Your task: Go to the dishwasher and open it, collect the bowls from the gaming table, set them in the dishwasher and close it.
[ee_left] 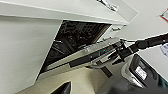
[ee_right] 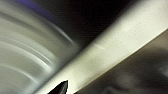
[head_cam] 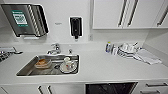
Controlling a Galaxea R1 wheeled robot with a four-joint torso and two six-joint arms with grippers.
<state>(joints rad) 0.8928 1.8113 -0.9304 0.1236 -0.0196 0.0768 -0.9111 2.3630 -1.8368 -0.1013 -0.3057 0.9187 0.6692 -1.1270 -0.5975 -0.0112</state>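
Patience with the door is what this step needs, in our judgement. Reading the head view from the left, the sink sits at lower left of centre with used dishes in it. White counter runs on to the right. The dishwasher shows at the bottom edge, right of centre, as a dark opening under the counter's lip.

In the left wrist view its door hangs partly tilted out from the cabinet front, with dark racks visible behind it. The right gripper sits at the door's outer top edge, on the end of a black arm.

To do this well, we would pull along the arc of the hinge, down and outward. We would not pull straight back, because the grip could slip off the edge. We would lower the door slowly until it lies flat, so it does not drop under its own weight.

As for the pincer, it touches the door's top edge. Whether it is spread, pressed together or pinching the edge, we cannot tell, and the right wrist view is too smeared to settle it.
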